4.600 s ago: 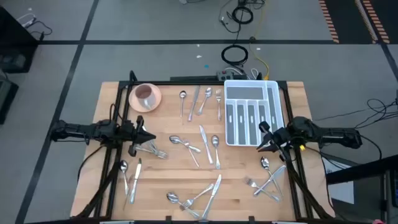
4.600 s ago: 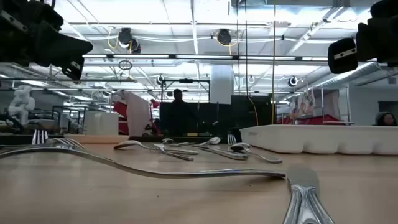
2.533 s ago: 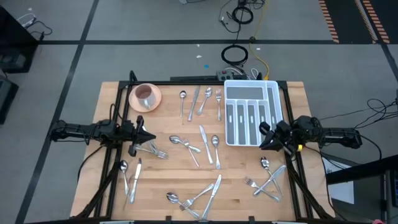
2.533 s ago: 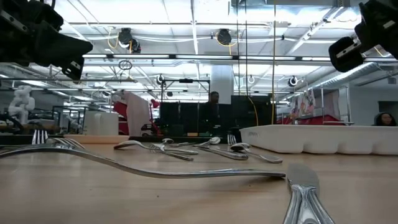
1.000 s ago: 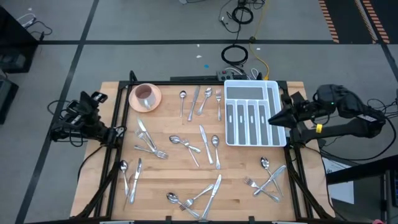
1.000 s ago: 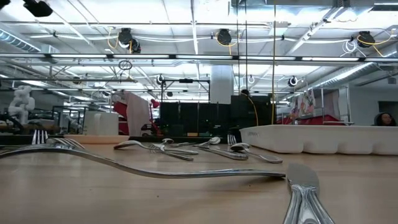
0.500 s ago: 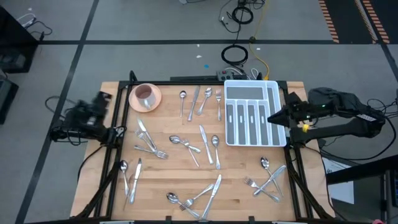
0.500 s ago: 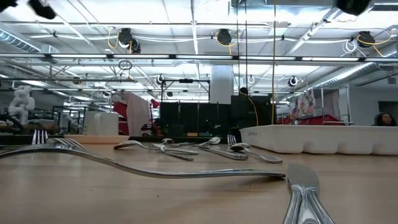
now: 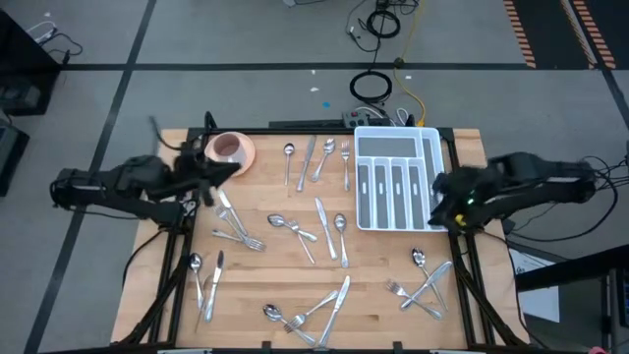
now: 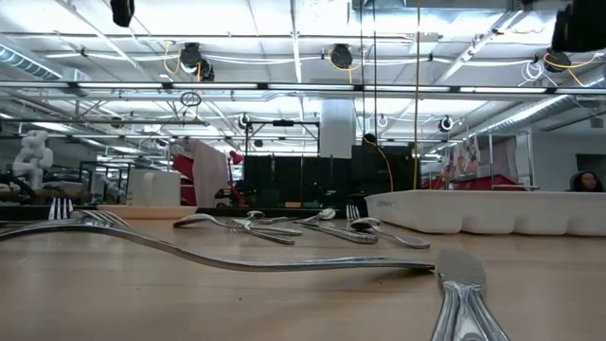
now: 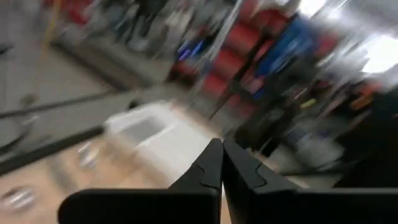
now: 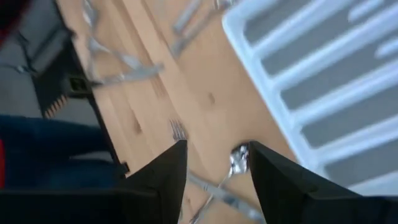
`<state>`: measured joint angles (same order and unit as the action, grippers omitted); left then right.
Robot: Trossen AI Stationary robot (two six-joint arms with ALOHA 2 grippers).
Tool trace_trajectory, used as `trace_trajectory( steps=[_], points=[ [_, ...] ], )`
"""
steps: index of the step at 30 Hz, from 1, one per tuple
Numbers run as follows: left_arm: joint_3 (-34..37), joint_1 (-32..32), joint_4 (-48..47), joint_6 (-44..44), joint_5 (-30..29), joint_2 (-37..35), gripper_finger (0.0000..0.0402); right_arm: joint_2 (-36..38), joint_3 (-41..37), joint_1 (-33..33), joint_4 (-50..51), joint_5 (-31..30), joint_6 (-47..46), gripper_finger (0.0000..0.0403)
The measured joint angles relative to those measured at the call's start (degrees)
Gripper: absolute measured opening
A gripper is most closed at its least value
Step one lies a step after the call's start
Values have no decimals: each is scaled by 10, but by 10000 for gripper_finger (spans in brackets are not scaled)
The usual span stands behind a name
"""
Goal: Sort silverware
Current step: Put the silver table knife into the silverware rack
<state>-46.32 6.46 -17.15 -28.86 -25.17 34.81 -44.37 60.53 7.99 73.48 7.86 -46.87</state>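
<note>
Both arms just swung back in | left claw [image 9: 218,169] pinched, empty | right claw [image 9: 439,202] spread, seemingly empty | silverware [image 9: 316,224] unsorted on surface [image 9: 275,258]

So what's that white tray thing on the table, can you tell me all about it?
The white compartmented tray looks like plastic, with a raised rim, one crosswise slot at the far end and several long parallel slots. It lies flat at the table's far right corner, and every slot looks empty. The right gripper hovers at its right edge, fingers open. The silverware lies scattered on the wood beside it, not in it.
</note>
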Motion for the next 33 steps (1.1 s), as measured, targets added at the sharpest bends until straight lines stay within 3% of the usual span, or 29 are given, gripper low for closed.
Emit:
trace_trajectory(
  steps=[5,9,12,20,26,33],
  points=[
    [-67,0,-65,-23,-10,74,8,-20,-97,103,-69,0,-151,159],
    [-85,0,-73,-19,-18,84,8,-33,-180,216,-211,-3,-248,158],
    [-87,0,-108,-22,-46,80,8,-53,-221,286,-308,-20,-266,158],
    [-87,0,-174,-24,-85,91,8,-174,-234,380,-291,-14,-137,157],
    [-87,0,-201,-39,-86,113,8,-274,-234,392,-334,24,-49,157],
    [-87,0,-200,-39,-85,130,8,-348,-234,392,-392,24,7,157]
  ],
)
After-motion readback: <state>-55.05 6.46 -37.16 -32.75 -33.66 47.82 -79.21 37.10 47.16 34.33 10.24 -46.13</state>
